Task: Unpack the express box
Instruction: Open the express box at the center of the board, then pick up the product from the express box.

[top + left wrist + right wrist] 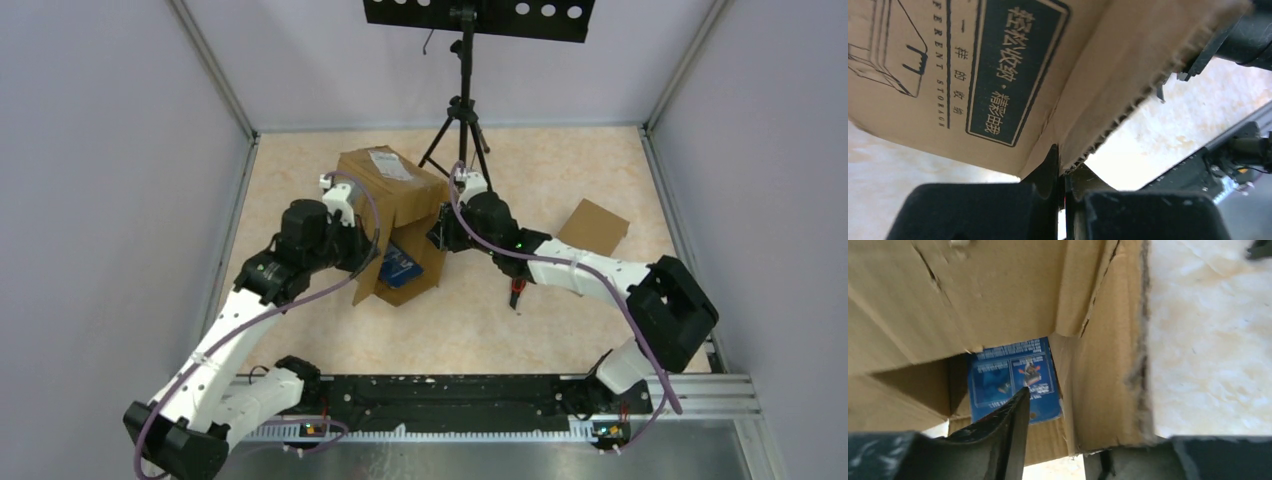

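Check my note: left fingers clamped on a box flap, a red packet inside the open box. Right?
Wrong colour: the packet inside the box is blue, as the right wrist view shows. The left fingers do clamp a flap.

The blue packet (1008, 375) sits deep in the box (998, 305). A flap covers its top, and a finger (1005, 430) of the right end effector (1118, 425) covers one corner. Its print is too small to read. The other finger is cut off by the lower edge. From above, the label (390, 163) is illegible. In the left wrist view the printed panel (1013, 65) runs off the top and left edges.
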